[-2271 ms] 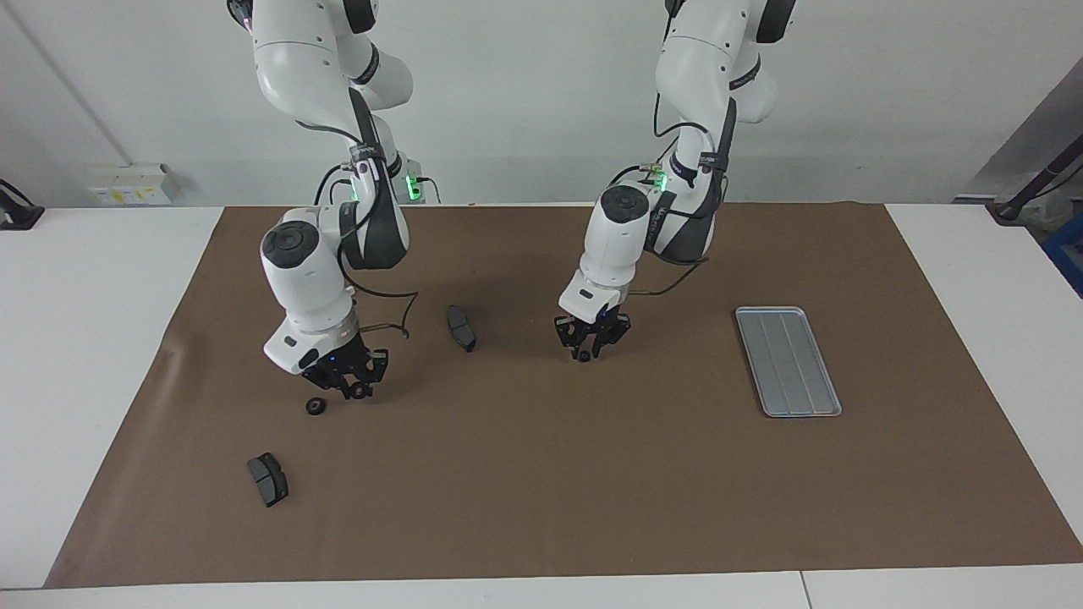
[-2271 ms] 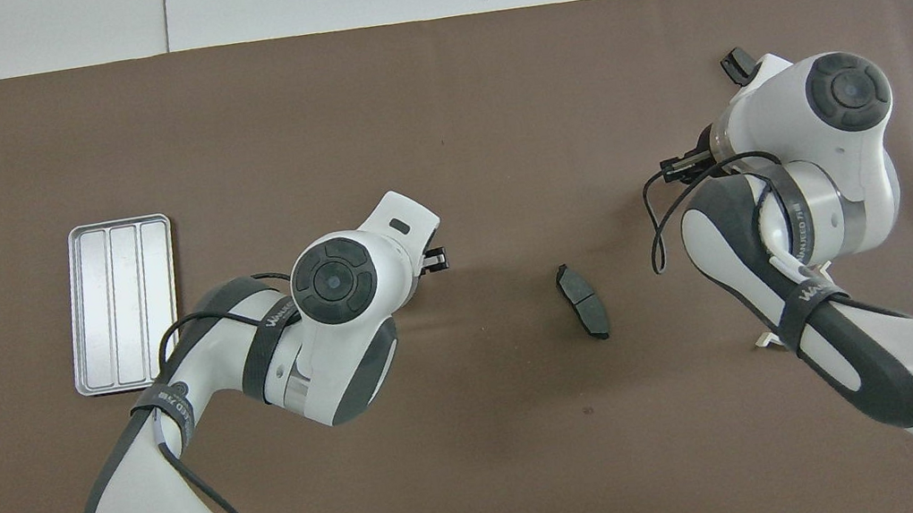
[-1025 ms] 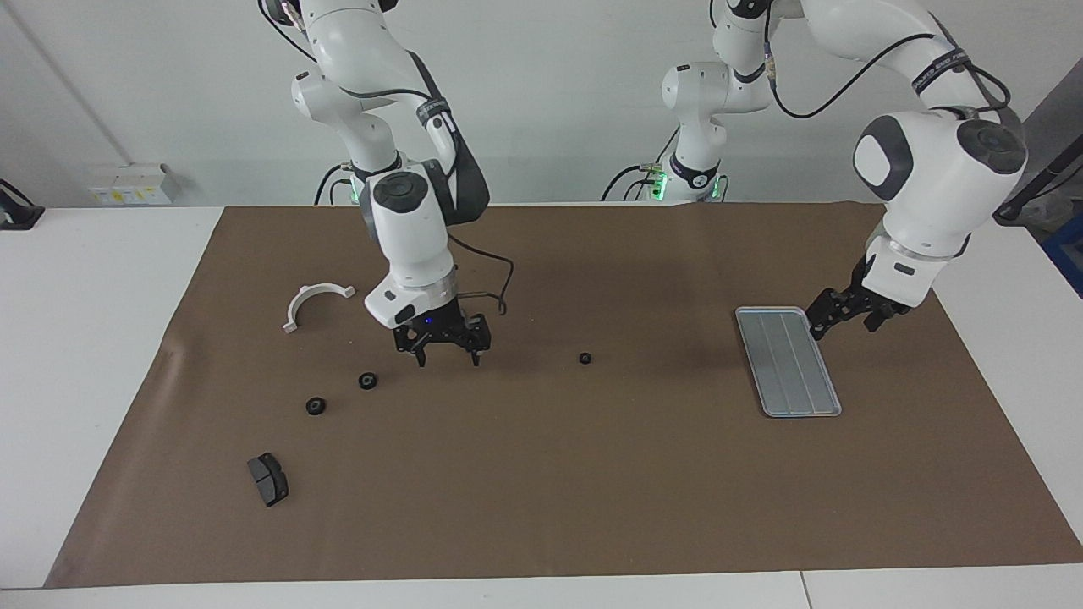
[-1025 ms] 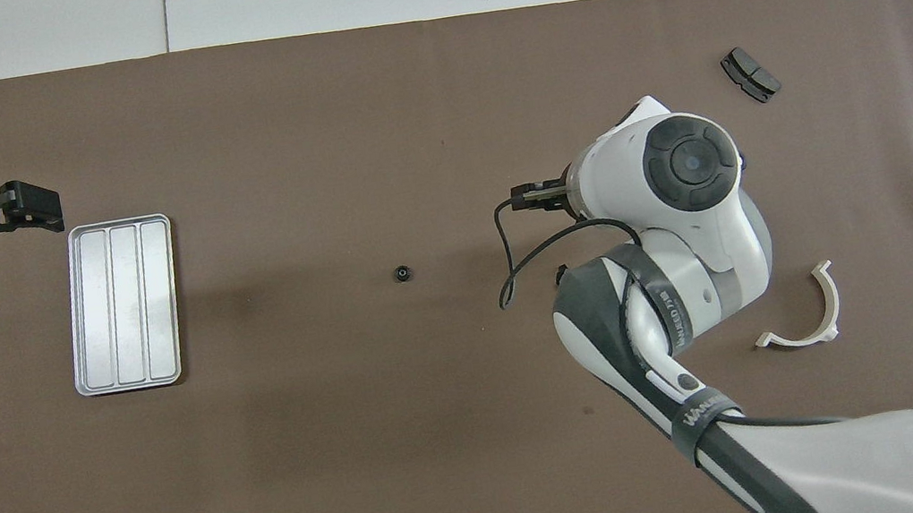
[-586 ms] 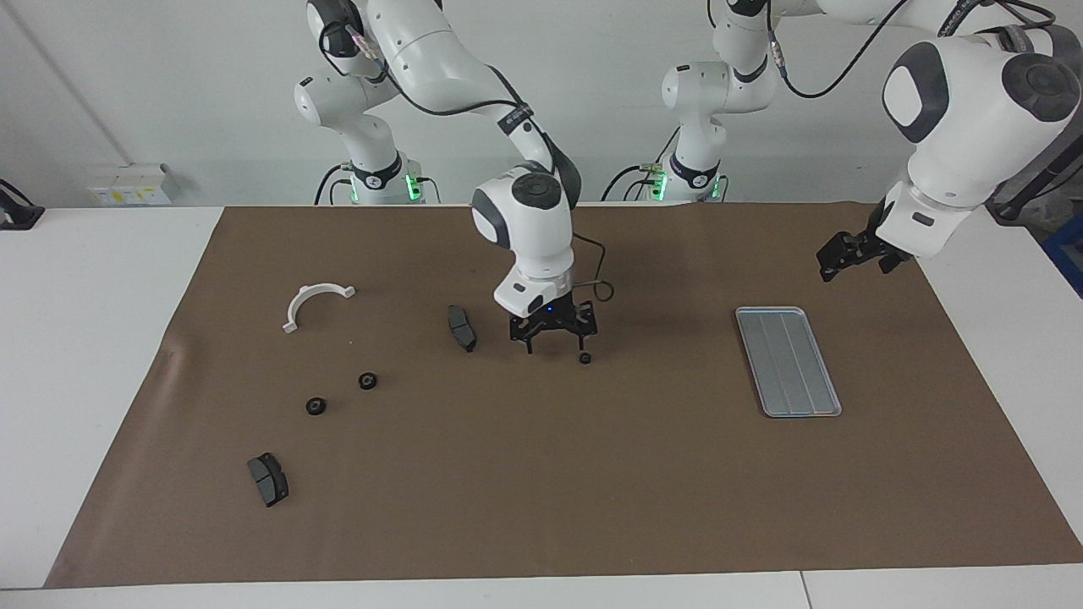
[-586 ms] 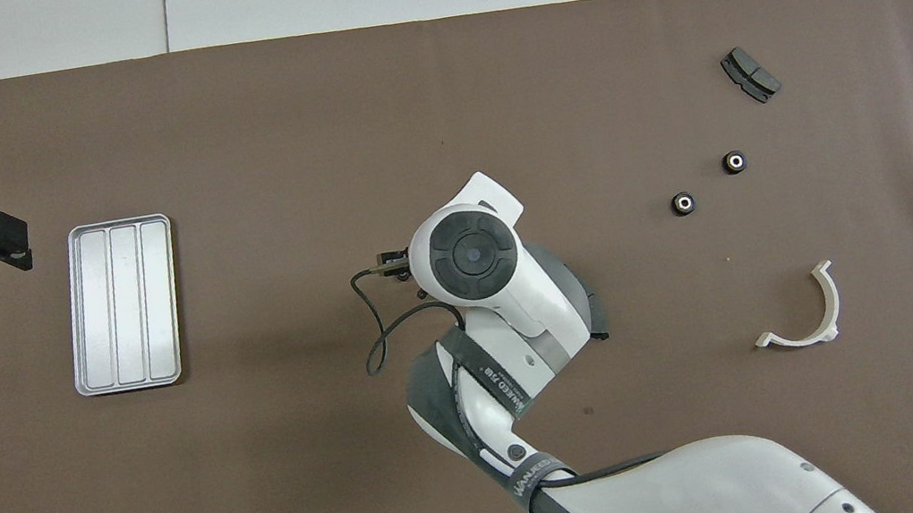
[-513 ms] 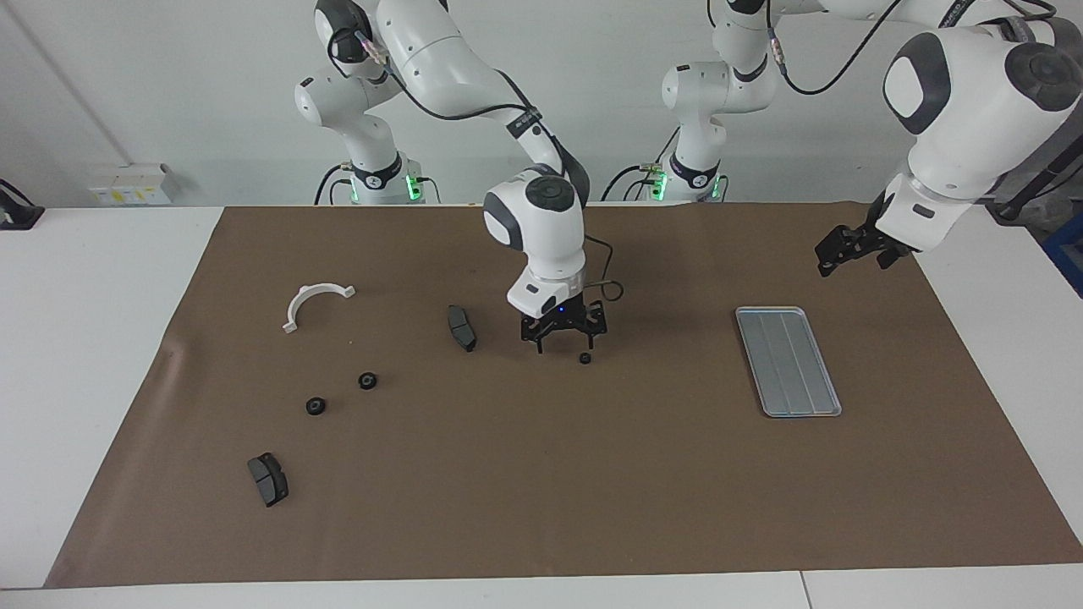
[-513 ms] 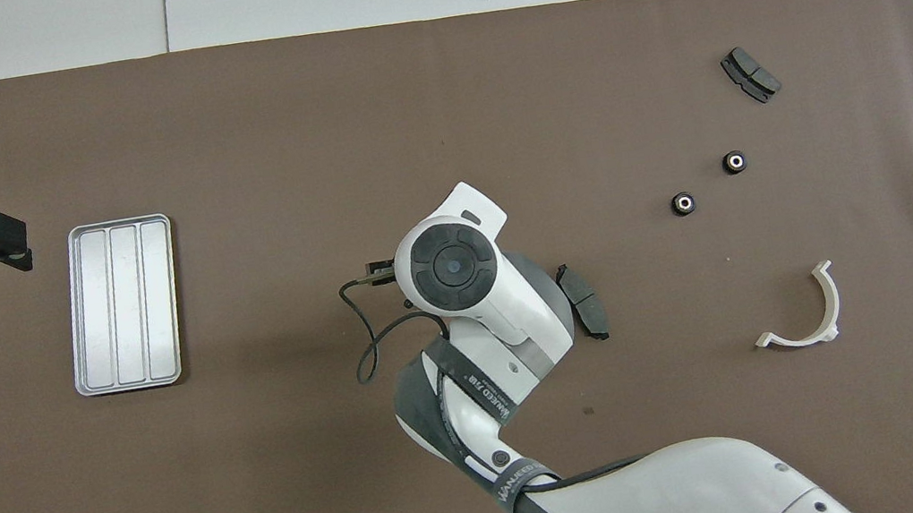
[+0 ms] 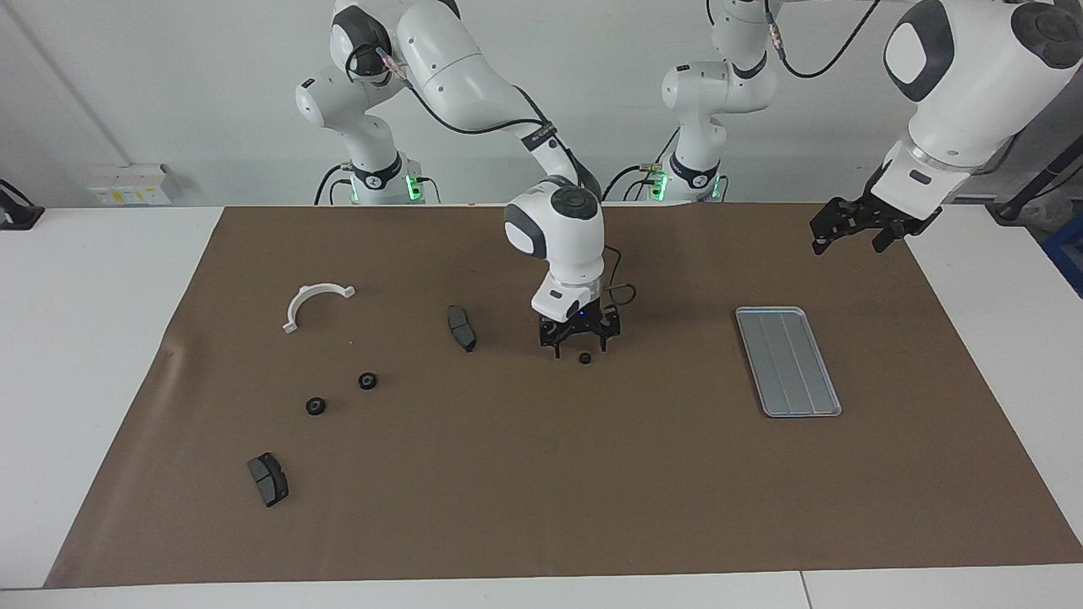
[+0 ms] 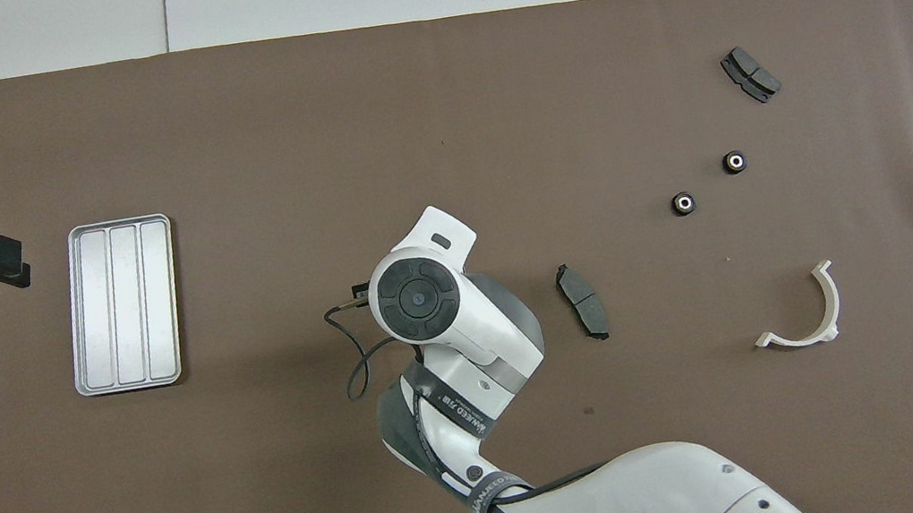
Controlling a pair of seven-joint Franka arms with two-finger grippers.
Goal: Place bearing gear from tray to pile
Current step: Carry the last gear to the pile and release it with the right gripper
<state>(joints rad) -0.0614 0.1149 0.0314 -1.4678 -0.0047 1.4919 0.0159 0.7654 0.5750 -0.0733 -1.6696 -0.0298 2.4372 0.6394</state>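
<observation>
Under the right gripper (image 9: pixel 579 348), its spread fingers empty, a gear (image 9: pixel 585 358) hides from the overhead view; left gripper (image 9: pixel 854 228) open, empty.

The only lettering that shows is on a dark strap around the right arm (image 10: pixel 481 420) in the overhead view, white capitals that look like "WANEED" on two bands, with smaller characters after them that cannot be made out; the yellow labels on the wall box (image 9: pixel 131 184) in the facing view cannot be read
</observation>
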